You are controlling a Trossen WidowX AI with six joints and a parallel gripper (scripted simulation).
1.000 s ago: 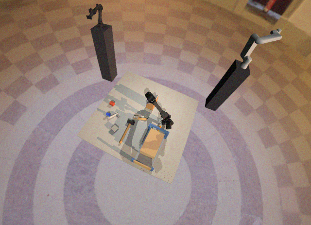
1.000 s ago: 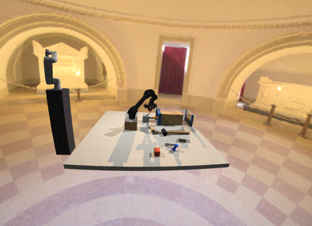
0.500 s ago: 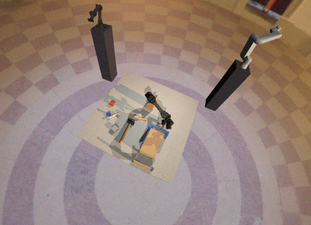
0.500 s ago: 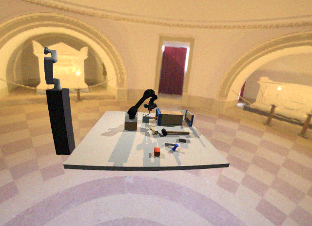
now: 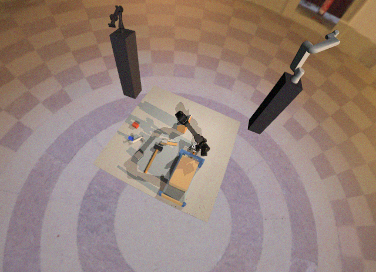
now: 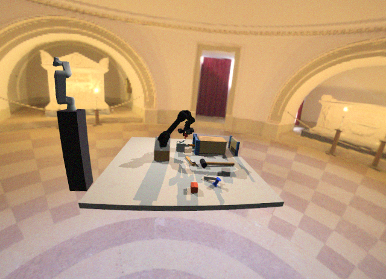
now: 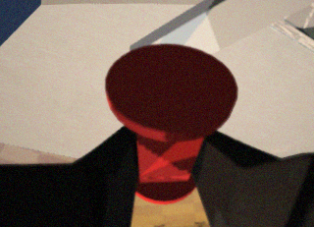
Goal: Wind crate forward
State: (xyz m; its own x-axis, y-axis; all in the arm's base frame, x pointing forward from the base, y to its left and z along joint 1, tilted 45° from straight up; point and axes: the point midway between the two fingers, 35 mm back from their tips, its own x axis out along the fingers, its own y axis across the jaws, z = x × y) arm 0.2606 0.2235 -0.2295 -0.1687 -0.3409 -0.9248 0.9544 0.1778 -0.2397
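My gripper point(image 6: 186, 134) point(image 7: 161, 127) is shut on the red knob point(image 7: 171, 91) of the winch handle. It is above the grey winch point(image 6: 180, 146), in front of the rack's mouth. The handle's silvery crank arm shows over the winch in the exterior view; its key and the round hole are not clear. The tan crate point(image 5: 183, 173) point(image 6: 213, 146) sits flat inside the clear-panelled cubby, its front close behind the blue frame point(image 5: 182, 152) point(image 6: 196, 145). I cannot tell whether they touch. A short orange strap point(image 5: 193, 153) point(image 6: 190, 144) shows between winch and frame.
A black-headed mallet point(image 5: 151, 160) point(image 6: 219, 163) and a wooden-handled hammer point(image 5: 170, 143) point(image 6: 189, 160) lie beside the cubby. Farther off are a grey block point(image 5: 138, 154) point(image 6: 224, 173), a blue-knobbed crank point(image 5: 130, 138) point(image 6: 216, 181) and a red cube point(image 5: 136, 124) point(image 6: 194, 187).
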